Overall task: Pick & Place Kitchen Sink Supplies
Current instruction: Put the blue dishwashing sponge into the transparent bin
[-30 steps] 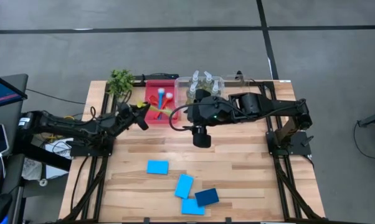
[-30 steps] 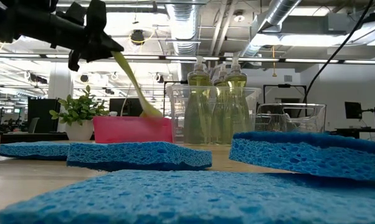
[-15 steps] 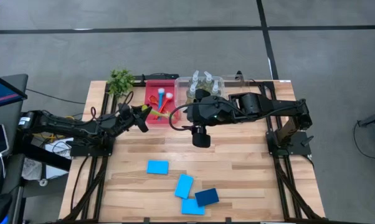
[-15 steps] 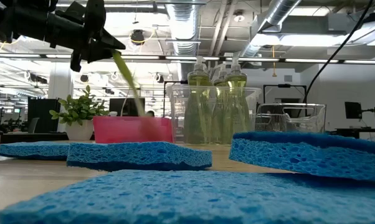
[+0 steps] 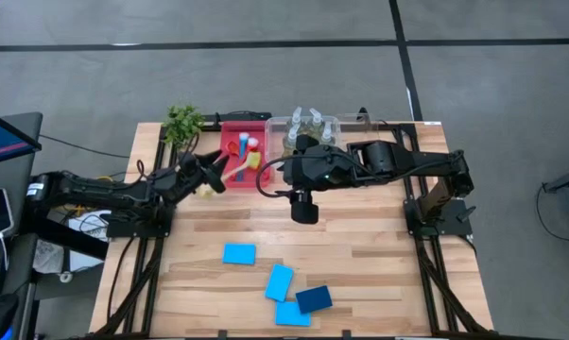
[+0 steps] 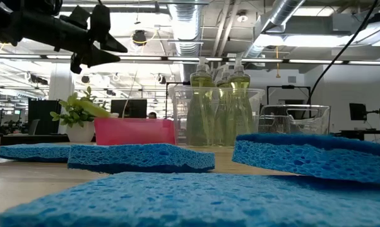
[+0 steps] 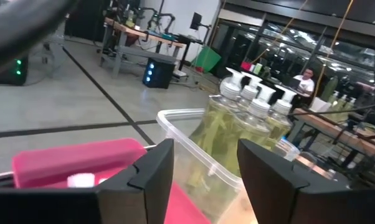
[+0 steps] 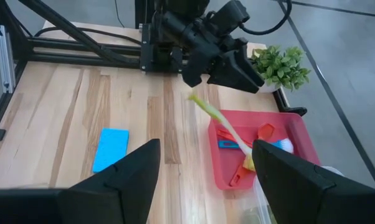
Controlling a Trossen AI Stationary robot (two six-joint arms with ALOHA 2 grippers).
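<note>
You've got the left gripper up off the table just beside the red tray's near-left edge, fingers spread wide w/ nothing between them. The yellow brush is out of its grip: in the right wrist view it lies slanted across the tray rim, handle end poking out over the wood toward that gripper, head end inside w/ the red brush and blue brush.

Right gripper hangs over mid-table, in front of the clear bin; fingers parted wide, empty. The four bottles stand upright and packed together in that bin, which sits touching the tray's right side at the table's back edge. Plant at the back-left corner, near the tray.

Sponges: one lone blue sponge front-left of centre; three more clustered near the front edge – light one, dark one, another light one close to the lip. Open wood between the cluster and the grippers; right half of the table also bare.
</note>
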